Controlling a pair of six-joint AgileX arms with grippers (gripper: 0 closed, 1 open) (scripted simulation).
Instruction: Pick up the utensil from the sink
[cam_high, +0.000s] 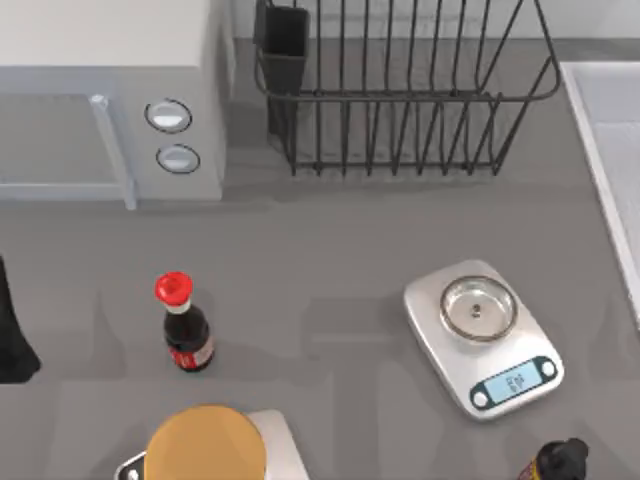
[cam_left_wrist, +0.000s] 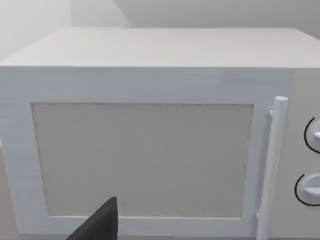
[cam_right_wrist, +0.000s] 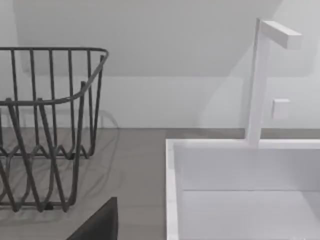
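Observation:
The sink is a pale recessed basin at the table's right edge. The right wrist view looks over its raised rim, with a white faucet standing behind the basin. The utensil is hidden; the part of the basin floor that I see is bare. A dark part of my right gripper points toward the gap between the sink and the dish rack. My left arm stays at the table's left edge, and a dark part of its gripper faces the microwave door.
A black wire dish rack stands at the back, left of the sink. The white microwave fills the back left. A kitchen scale, a red-capped bottle, a dark bottle and a round tan item stand nearer.

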